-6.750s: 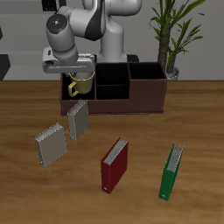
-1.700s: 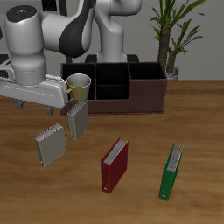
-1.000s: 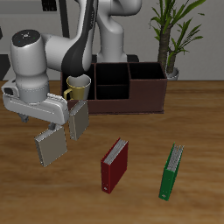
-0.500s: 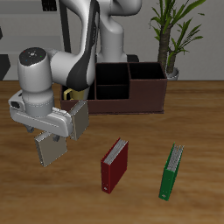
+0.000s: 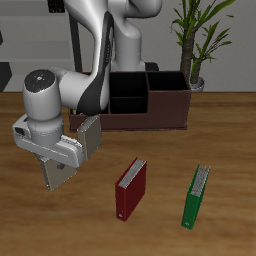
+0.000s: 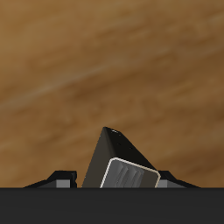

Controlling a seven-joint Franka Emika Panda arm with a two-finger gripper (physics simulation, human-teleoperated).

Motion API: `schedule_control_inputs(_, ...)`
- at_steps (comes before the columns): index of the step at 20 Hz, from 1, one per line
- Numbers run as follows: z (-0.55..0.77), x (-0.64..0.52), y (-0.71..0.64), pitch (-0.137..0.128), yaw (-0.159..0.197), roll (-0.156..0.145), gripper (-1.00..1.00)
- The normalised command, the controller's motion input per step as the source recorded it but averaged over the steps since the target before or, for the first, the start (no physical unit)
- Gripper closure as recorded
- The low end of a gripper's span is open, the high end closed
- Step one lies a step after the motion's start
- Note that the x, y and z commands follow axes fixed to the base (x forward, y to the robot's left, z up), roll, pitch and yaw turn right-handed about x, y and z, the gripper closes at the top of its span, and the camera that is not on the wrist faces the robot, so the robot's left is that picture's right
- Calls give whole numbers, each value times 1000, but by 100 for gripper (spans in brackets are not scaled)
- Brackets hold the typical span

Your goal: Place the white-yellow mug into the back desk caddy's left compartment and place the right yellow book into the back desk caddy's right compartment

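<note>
My gripper (image 5: pixel 56 163) has come down over the right yellow book (image 5: pixel 58 180), a grey-tan book standing on the wood nearer the front edge than its twin (image 5: pixel 90 136). In the wrist view the book (image 6: pixel 129 166) stands between my two dark fingers (image 6: pixel 59 178), which are spread to either side of it without touching, so the gripper (image 6: pixel 112 180) is open. The back desk caddy (image 5: pixel 150 112) is the dark box behind. Its right compartment (image 5: pixel 168 88) shows as a black-lined end section. My arm hides the left compartment and the white-yellow mug.
A red book (image 5: pixel 130 188) and a green book (image 5: pixel 197 195) stand nearer the table's front edge. A potted plant (image 5: pixel 195 40) rises behind the caddy's end. The robot's base stands behind the caddy.
The gripper let go of the mug in the caddy's end section, then swung away toward the table's front and came down over the grey-tan book. The arm now covers the mug.
</note>
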Motion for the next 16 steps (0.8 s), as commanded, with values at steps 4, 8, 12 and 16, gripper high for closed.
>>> schedule_control_inputs(4,3,-10,-88,19,-42,-22,100)
schedule_control_inputs(8,271,-31,37,-13,3,-56,100)
schedule_control_inputs(12,665,-197,250,-10,60,-85,100)
schedule_control_inputs(16,722,-354,346,-57,139,-41,100)
